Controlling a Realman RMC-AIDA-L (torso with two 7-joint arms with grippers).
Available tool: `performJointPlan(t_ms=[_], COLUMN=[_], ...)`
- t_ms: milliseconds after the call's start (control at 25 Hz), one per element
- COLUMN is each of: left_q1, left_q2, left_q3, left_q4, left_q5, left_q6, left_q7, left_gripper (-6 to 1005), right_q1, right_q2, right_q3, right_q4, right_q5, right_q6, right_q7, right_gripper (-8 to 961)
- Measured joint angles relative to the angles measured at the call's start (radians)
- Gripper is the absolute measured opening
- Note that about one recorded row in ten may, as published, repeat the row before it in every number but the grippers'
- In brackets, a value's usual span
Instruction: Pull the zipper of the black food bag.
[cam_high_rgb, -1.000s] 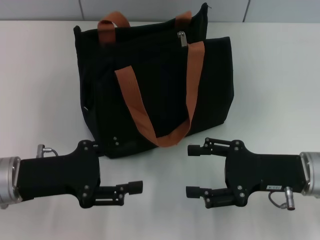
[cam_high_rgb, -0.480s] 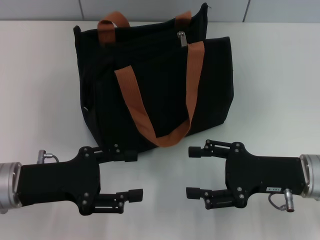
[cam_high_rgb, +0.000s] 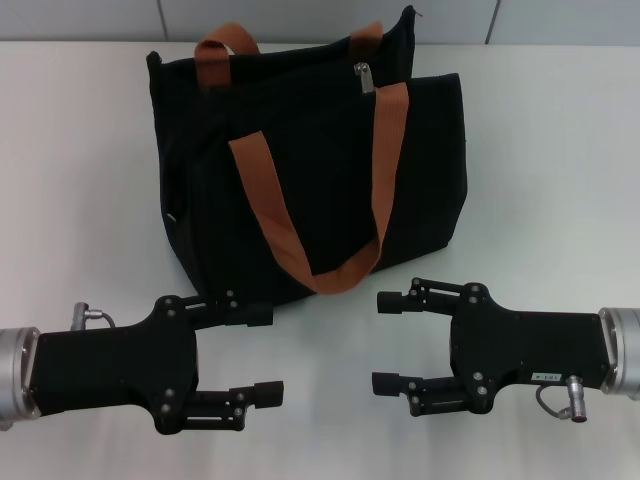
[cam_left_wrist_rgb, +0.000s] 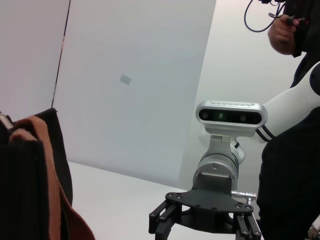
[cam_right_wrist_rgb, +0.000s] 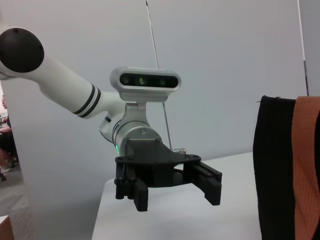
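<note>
We see the black food bag (cam_high_rgb: 310, 170) standing upright on a white table (cam_high_rgb: 80, 180), toward its far side, with two rust-orange straps (cam_high_rgb: 385, 170) draped over its front panel; no brand name or readable writing shows on the fabric. The zipper (cam_high_rgb: 366, 78), a small silver pull tab, sits at the top edge of the bag, toward the robot's right end of the zip track, beside the right-hand strap. The only label in sight is a small pale sticker (cam_high_rgb: 548, 375) on the body of the right gripper, its text too small for us to read. The left gripper (cam_high_rgb: 265, 353) lies low at the near left, fingers pointing toward the centre and spread wide, its upper finger just in front of the bag's lower left corner; we cannot tell whether it touches the fabric. The right gripper (cam_high_rgb: 385, 342) rests at the near right, also spread wide and holding nothing, apart from the bag. Nothing lies between either gripper and the zipper except the bag's own front panel and straps. In the left wrist view a person in dark clothing (cam_left_wrist_rgb: 290, 165) stands behind the right arm, and a pale wall (cam_left_wrist_rgb: 135, 80) fills the background
</note>
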Motion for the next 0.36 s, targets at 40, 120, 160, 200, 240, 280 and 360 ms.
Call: performJointPlan(t_ms=[40,120,160,200,240,280,360], left_q1=[0.000,0.000,0.000,0.000,0.000,0.000,0.000], left_q2=[0.000,0.000,0.000,0.000,0.000,0.000,0.000], left_q3=[0.000,0.000,0.000,0.000,0.000,0.001,0.001], left_q4=[0.000,0.000,0.000,0.000,0.000,0.000,0.000], left_q5=[0.000,0.000,0.000,0.000,0.000,0.000,0.000], left_q6=[0.001,0.001,0.002,0.002,0.002,0.002,0.002], left_q7=[0.000,0.001,0.001,0.001,0.001,0.001,0.001], left_gripper=[792,792,792,792,792,792,792], right_q1=[0.000,0.000,0.000,0.000,0.000,0.000,0.000], right_q2=[0.000,0.000,0.000,0.000,0.000,0.000,0.000], right_q3=[0.000,0.000,0.000,0.000,0.000,0.000,0.000], right_q4=[0.000,0.000,0.000,0.000,0.000,0.000,0.000], right_q5=[0.000,0.000,0.000,0.000,0.001,0.002,0.003], right_q6=[0.000,0.001,0.002,0.002,0.002,0.002,0.002], right_q7=[0.000,0.000,0.000,0.000,0.000,0.000,0.000], right_gripper=[826,826,826,826,826,826,826])
